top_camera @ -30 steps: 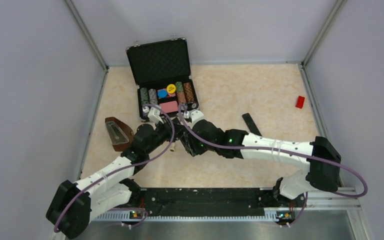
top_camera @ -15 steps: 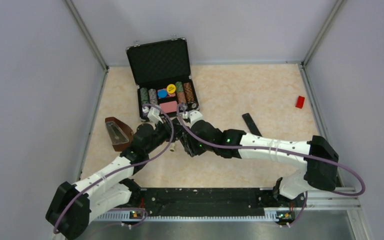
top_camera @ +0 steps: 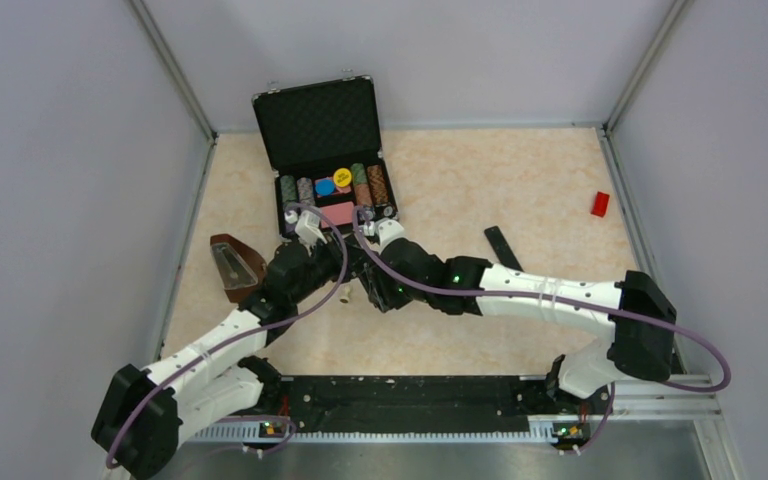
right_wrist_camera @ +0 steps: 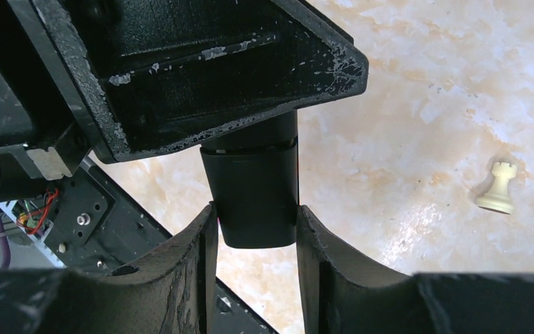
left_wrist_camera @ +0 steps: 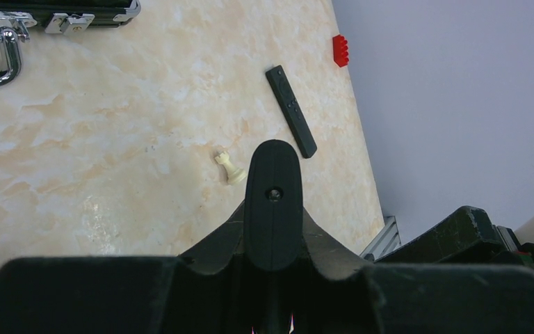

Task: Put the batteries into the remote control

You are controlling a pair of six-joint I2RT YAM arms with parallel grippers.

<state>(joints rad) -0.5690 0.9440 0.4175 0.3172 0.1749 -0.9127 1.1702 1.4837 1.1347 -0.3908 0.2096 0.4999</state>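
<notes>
Two tools clamp a small dark item above worktop (left_wrist_camera: 111, 139): left tool (left_wrist_camera: 272, 243) one end, right tool (right_wrist_camera: 254, 226) other. Batteries not in view. Risk: uneven pull twists item loose & it drops.

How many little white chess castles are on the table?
1. The cream rook sits by itself on the tan table, touching nothing. More might be hidden where the cameras cannot see.
</notes>
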